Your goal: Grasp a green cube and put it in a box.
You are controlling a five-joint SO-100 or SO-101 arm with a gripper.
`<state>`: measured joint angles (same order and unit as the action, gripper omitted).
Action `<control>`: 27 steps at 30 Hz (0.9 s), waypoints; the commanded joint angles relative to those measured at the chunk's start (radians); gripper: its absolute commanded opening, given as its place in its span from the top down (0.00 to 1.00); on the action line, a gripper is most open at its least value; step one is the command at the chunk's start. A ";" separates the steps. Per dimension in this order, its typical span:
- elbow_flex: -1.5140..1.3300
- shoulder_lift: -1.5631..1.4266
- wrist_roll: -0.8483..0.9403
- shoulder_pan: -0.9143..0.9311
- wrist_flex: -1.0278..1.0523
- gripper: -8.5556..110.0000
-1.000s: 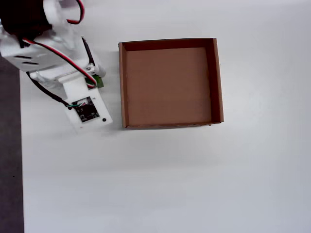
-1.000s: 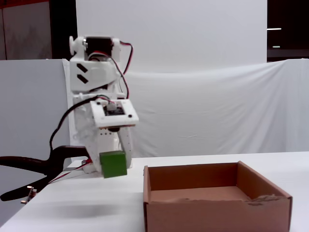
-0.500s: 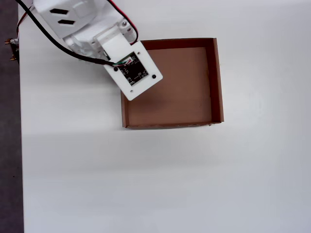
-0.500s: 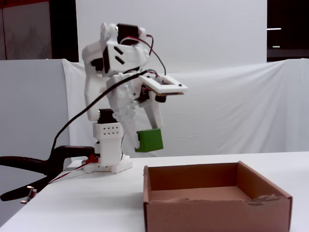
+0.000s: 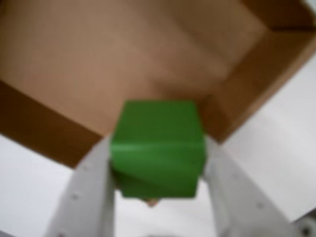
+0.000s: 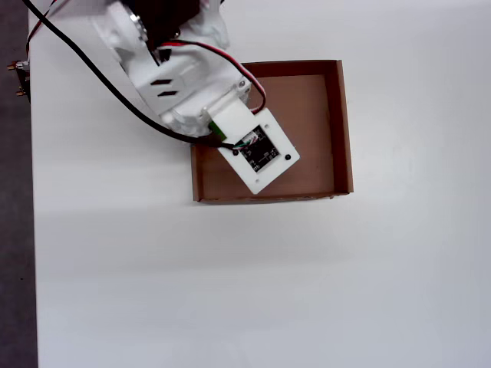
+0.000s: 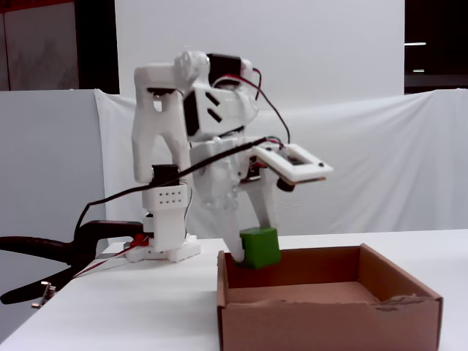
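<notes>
The green cube (image 5: 158, 148) sits clamped between my gripper's (image 5: 158, 157) two white fingers (image 5: 86, 197), so the gripper is shut on it. Beneath it in the wrist view lies the brown floor of the box (image 5: 123, 59), near one corner. From the fixed view the green cube (image 7: 260, 247) hangs at rim height over the left part of the box (image 7: 329, 322), with the gripper (image 7: 252, 252) pointing down. Seen from overhead, the arm's camera plate (image 6: 259, 153) covers the box's left half (image 6: 343, 130); only a sliver of the green cube (image 6: 218, 129) shows.
The box rests on a white table (image 6: 230, 291) whose left edge meets a dark strip (image 6: 15, 230). The arm's base (image 7: 164, 219) stands behind the box at the left. A black clamp (image 7: 51, 252) grips the table's left edge.
The arm has swung from beside the box to over its left part. It has also risen and come back down, bringing the held green cube to the level of the rim.
</notes>
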<state>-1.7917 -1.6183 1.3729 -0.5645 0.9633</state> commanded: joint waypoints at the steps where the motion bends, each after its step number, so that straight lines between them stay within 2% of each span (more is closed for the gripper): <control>1: 0.071 0.037 -0.003 -0.018 -0.029 0.80; 15: 0.141 0.183 -0.012 -0.129 0.029 0.80; 27: 0.115 0.233 -0.017 -0.146 0.012 0.80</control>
<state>-1.6950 -1.3806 1.3576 -0.6995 0.9894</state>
